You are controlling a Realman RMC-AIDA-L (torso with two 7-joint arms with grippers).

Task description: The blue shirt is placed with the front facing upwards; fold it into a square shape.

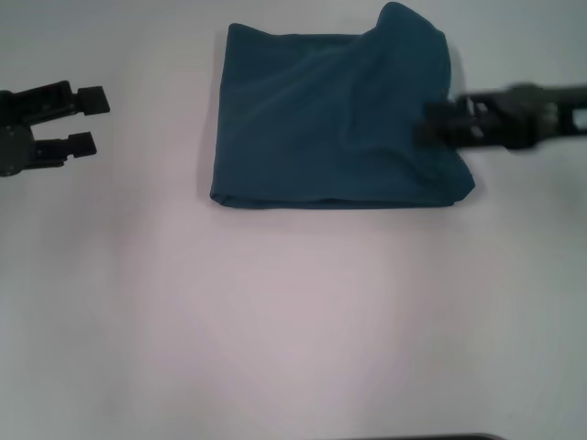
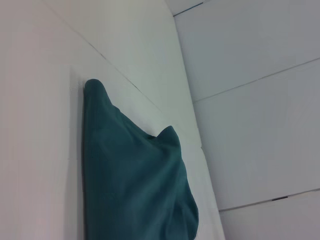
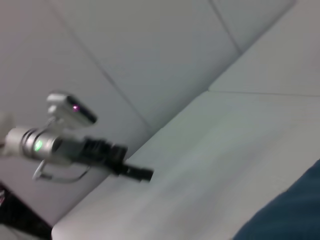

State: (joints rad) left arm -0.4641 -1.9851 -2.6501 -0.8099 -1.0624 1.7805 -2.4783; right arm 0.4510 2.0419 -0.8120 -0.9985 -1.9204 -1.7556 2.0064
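1. White and bare around the cloth, the table (image 1: pixel 275 321) fills the head view, with pale panelled walls behind it in the wrist views.
2. On the far middle of the table lies the blue shirt (image 1: pixel 321 128), folded into a roughly square packet, its near edge straight and flat.
3. Its far right corner stands up in a rounded peak (no lettering or collar shows on the upper face).
4. Over the packet's right edge, the right gripper (image 1: pixel 438 126) reaches in from the right side; it is blurred, and whether its fingers pinch cloth I cannot tell.
5. Well apart from the shirt at the table's left edge, the left gripper (image 1: pixel 92 121) hovers with its two fingers spread and nothing between them.
6. From the left wrist view the shirt (image 2: pixel 135 185) appears as a draped mound with two raised corners.
7. A corner of the cloth (image 3: pixel 290 210) also shows in the right wrist view, with the left gripper (image 3: pixel 147 174) far off across the table.
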